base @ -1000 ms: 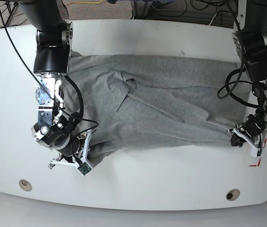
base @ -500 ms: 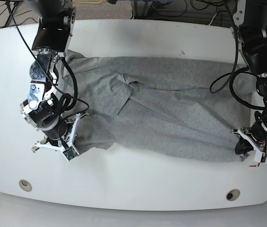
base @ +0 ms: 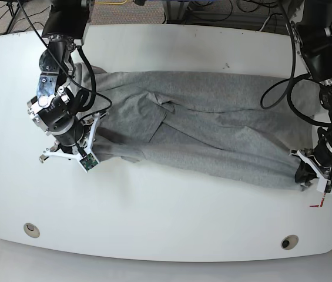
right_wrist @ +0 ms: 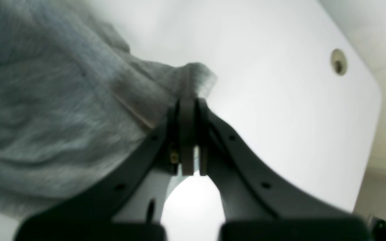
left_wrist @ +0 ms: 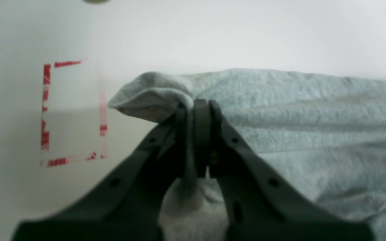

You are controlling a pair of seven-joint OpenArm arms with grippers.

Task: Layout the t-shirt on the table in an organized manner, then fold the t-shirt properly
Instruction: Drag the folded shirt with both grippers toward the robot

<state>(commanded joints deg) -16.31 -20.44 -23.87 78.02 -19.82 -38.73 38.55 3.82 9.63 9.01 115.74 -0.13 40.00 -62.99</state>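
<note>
White and glossy, the table (base: pixel 171 229) filled the base view, cables trailing on the floor beyond its far edge. Stretched across it lay the t-shirt (base: pixel 213 132), plain grey side up, its long axis running from the upper left of the frame down to the lower right. The left wrist view revealed the left gripper (left_wrist: pixel 198 110) with fingers pressed together on a bunched corner of cloth, beside a red-and-white tape mark (left_wrist: pixel 72 113). The right wrist view showed the right gripper (right_wrist: pixel 188 107) pinching a fold at the garment's edge, with a round grommet hole (right_wrist: pixel 338 62) at the upper right. From above, a second hole (base: pixel 289 241) sat near the front edge, lower right.
</note>
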